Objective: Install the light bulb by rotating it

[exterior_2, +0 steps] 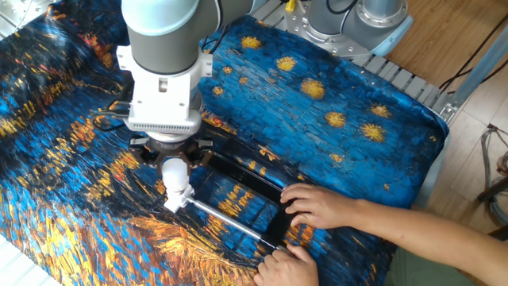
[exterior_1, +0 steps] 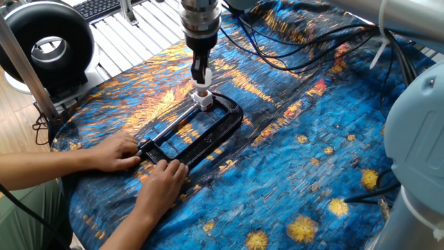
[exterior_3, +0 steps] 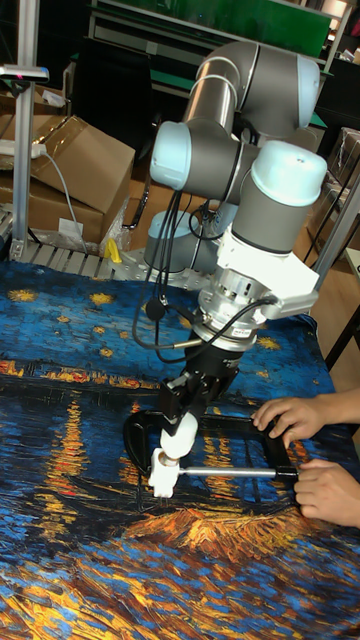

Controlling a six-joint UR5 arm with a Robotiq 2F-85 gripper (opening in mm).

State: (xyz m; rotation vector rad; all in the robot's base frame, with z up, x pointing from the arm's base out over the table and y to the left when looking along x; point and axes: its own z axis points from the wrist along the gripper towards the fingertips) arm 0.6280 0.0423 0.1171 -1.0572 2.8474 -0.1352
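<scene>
Gripping light bulb [exterior_2: 175,171] in pincer [exterior_2: 174,163]; bulb atop socket block [exterior_2: 176,198]

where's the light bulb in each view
One fixed view: the light bulb is upper centre, under the gripper.
The other fixed view: left of centre, below the gripper.
Tall fixed view: lower centre.
Shared landmark: the black clamp frame a person's hands hold.

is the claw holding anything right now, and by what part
Yes: the claw grips the light bulb by its upper round part, with the neck pointing down into the white socket block.
</scene>
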